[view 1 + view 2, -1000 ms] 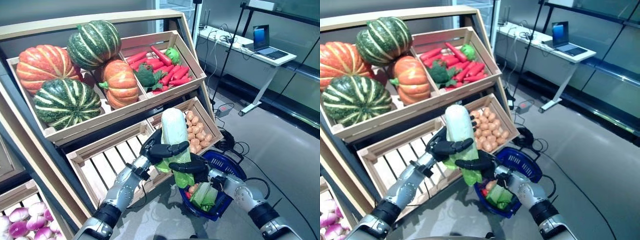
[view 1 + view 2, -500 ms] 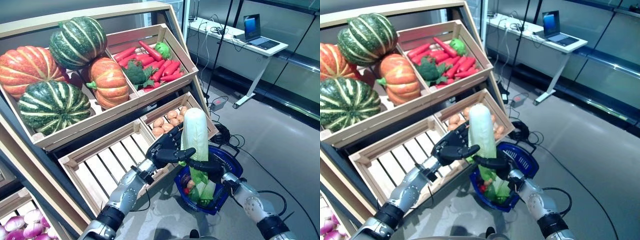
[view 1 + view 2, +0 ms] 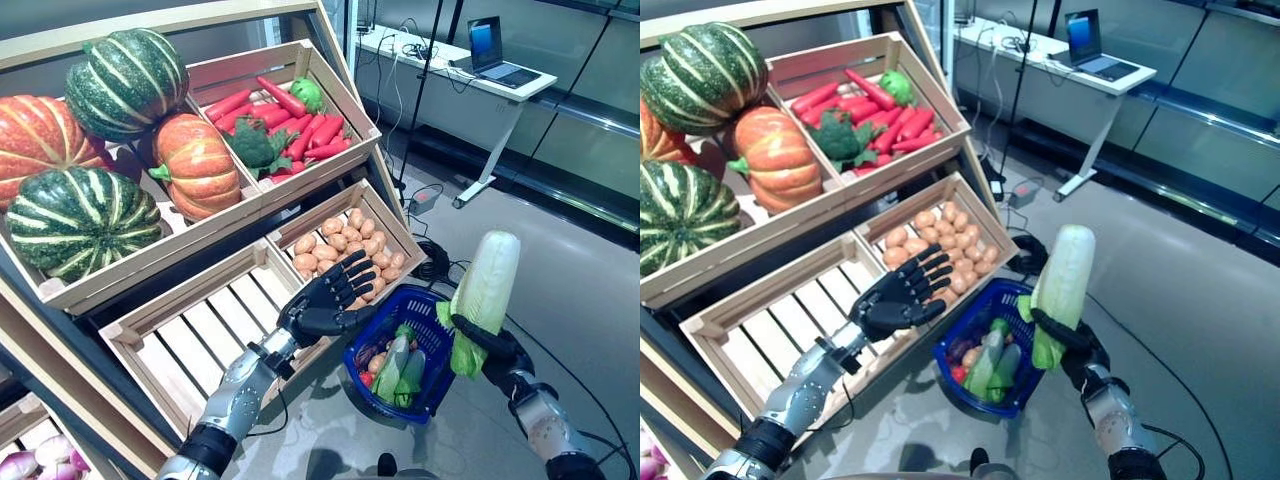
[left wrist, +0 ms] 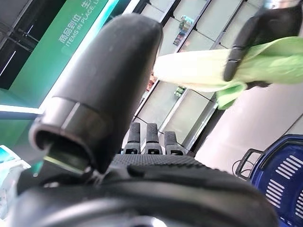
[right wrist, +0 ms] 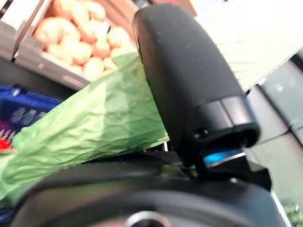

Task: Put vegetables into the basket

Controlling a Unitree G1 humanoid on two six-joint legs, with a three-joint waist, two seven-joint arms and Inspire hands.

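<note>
My right hand (image 3: 497, 350) is shut on a long pale napa cabbage (image 3: 484, 292) with green leaves, held upright just right of the blue basket (image 3: 429, 306); the right wrist view shows its leaves (image 5: 90, 123) under my thumb. The basket stands on the floor and holds green and dark vegetables (image 3: 398, 366). My left hand (image 3: 328, 300) is open with fingers spread, empty, over the front of the lower crate, left of the basket. The cabbage also shows in the left wrist view (image 4: 199, 68).
A wooden stand (image 3: 190, 300) with slatted crates fills the left side. A white desk with a laptop (image 3: 490, 45) stands at the back right. Grey floor (image 3: 580, 290) lies to the right of the basket.
The cabbage has passed from both hands to my right hand alone and moved right, past the basket. My left hand stayed open. The camera has shifted.
</note>
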